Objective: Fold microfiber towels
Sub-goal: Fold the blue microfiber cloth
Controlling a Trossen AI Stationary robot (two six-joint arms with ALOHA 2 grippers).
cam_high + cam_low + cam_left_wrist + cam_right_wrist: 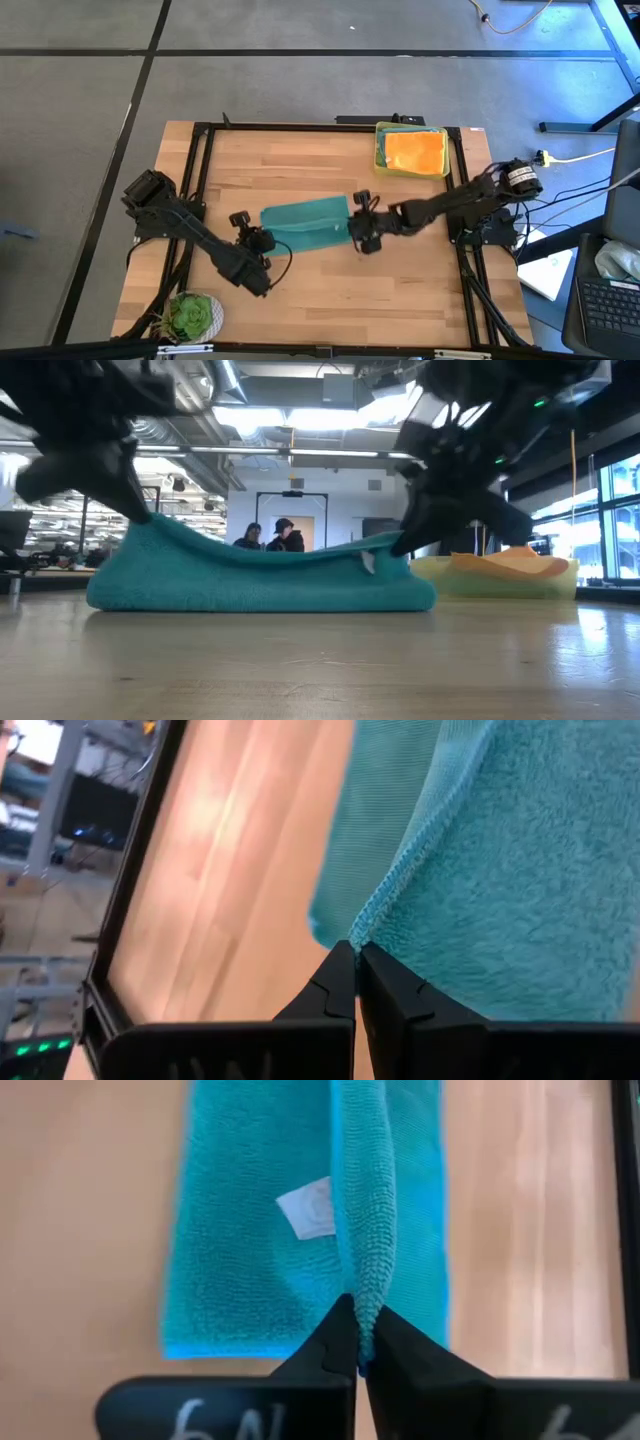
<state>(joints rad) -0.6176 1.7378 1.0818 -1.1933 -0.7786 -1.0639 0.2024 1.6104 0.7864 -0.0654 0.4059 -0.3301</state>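
Teal towel (305,224) lies at centre of high view on wooden table (330,290), both short ends lifted. Left gripper (256,240) clamped on its left corner, fingers (335,982) together on hem. Right gripper (362,232) pinched tight on right edge; white tag (310,1208) showing near fold. Orange towel (415,152) sits in yellow tray (381,152), upper right. Green plant (190,316) at lower left.

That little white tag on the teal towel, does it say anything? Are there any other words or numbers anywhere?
Small white tag on the soft teal microfiber towel: a faint mark, too blurred to read.
White marks on the right gripper body: cut off at the picture's edge, not readable.
No other text shows.
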